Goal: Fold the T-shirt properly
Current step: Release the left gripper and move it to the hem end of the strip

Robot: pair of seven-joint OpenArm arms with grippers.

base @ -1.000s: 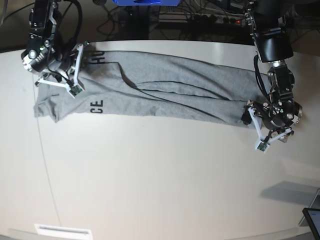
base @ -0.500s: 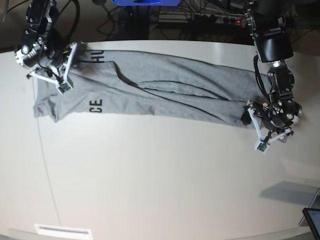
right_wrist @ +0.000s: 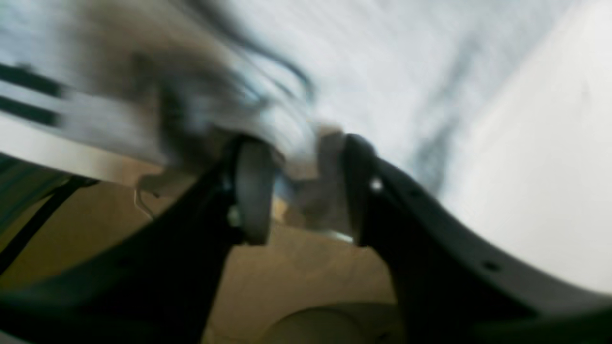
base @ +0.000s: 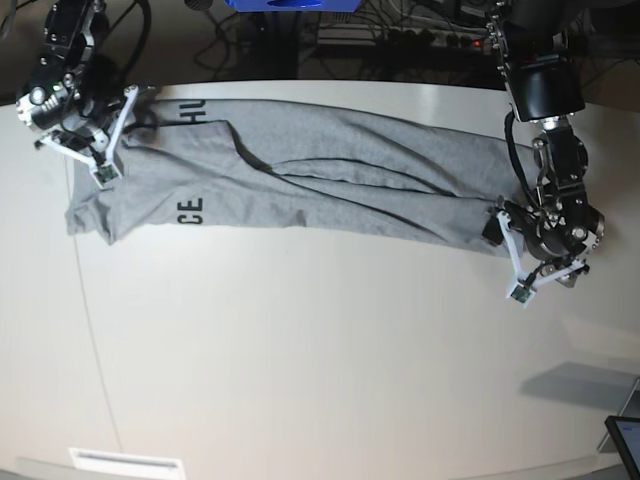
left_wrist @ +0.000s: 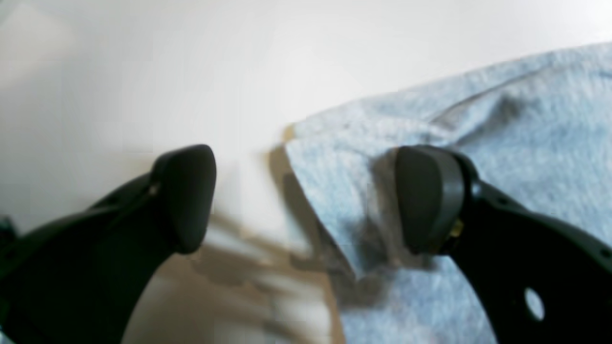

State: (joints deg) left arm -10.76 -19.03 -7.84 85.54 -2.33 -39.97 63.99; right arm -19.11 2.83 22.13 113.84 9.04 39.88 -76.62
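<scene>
The grey T-shirt lies in a long folded strip across the white table, with black letters "CE" and "HU" at its left end. My right gripper is at the shirt's back left edge. In the blurred right wrist view it is opening around a bunch of grey cloth. My left gripper is at the shirt's right end. In the left wrist view it is open, with the shirt's corner between its fingers.
Cables and a blue object lie beyond the table's back edge. A dark screen corner sits at the lower right. A white label is at the front left edge.
My right gripper has moved left and towards the back, pulling the shirt's upper left edge with it. My left gripper has barely moved.
</scene>
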